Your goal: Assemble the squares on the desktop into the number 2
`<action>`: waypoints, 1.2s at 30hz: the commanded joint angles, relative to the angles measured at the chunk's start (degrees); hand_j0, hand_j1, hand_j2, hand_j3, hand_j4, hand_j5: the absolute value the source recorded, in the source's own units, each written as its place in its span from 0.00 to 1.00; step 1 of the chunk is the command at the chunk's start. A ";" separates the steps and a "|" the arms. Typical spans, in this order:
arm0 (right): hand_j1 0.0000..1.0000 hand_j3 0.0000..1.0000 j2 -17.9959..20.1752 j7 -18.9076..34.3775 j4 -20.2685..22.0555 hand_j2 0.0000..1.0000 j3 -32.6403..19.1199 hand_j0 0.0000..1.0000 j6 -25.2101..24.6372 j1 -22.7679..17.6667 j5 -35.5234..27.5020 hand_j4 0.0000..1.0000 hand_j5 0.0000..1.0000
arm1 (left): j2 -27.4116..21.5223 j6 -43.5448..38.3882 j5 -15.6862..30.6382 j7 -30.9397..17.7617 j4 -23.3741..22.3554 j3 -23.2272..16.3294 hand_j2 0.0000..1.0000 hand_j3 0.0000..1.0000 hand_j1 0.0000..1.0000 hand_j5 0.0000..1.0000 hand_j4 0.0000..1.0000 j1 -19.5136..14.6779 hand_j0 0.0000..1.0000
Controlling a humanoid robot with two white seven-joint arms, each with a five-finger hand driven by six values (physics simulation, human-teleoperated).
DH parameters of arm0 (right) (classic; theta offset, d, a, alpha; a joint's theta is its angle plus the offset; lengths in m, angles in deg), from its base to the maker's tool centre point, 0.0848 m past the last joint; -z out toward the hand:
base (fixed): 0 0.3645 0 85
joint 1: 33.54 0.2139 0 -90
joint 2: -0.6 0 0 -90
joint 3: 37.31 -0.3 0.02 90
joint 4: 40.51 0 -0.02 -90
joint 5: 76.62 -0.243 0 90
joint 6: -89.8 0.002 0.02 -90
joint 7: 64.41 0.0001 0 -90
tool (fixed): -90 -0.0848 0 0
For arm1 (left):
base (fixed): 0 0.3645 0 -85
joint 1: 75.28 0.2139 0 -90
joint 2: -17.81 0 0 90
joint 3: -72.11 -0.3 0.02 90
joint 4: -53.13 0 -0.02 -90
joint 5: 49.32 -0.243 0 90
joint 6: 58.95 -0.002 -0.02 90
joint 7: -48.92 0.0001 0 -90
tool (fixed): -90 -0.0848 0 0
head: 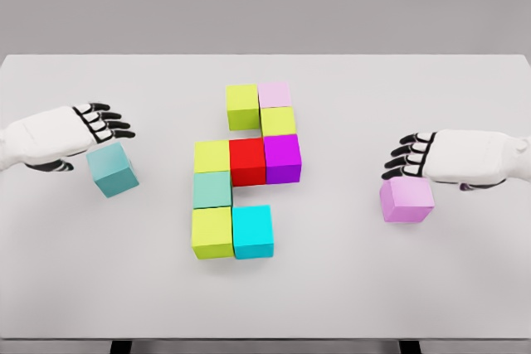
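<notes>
The figure stands in the middle of the white desk (465, 288) and is nearly whole. Its top row is a yellow-green cube (241, 106) touching a pale pink cube (275, 94). Below the pink one sits another yellow-green cube (278, 121), then a magenta cube (282, 157). The middle row runs leftward from there: a red cube (247, 161) and a yellow-green cube (211, 156). A teal-green cube (212, 190) leads down to the bottom row, a yellow-green cube (211, 232) beside a cyan cube (252, 230).

Both the top and bottom rows look one cube short, so the step in hand appears to be bringing in the last two pieces. A teal cube (112, 169) lies tilted, well apart to the left, and a violet cube (406, 200) well apart to the right.

The left hand (79, 132) hovers just above the teal cube, fingers extended and loosely spread; whether it touches the cube cannot be told, and it grips nothing. The right hand (440, 157) sits just behind the violet cube with fingers slightly curled over its top edge, not closed around it. The next move likely calls for a firm grasp, then setting each cube flush against a row's end.
</notes>
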 commanded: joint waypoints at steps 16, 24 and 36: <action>1.00 1.00 -5.20 4.64 -0.53 1.00 1.80 1.00 -0.09 -0.35 4.24 1.00 1.00 | 3.80 -0.03 -3.02 -0.82 -3.37 -3.20 1.00 1.00 1.00 1.00 1.00 -0.97 1.00; 1.00 1.00 -7.40 4.81 -3.08 1.00 2.77 1.00 -0.09 -0.35 6.53 1.00 1.00 | 4.50 -0.03 -3.81 -0.82 -3.63 -3.55 1.00 1.00 1.00 1.00 1.00 -0.97 1.00; 0.83 0.83 -7.22 4.81 -2.38 0.83 3.38 0.83 -0.09 -0.44 9.34 0.83 0.83 | 4.59 -0.03 -5.92 -0.82 -3.54 -3.55 1.00 1.00 1.00 1.00 1.00 -0.97 1.00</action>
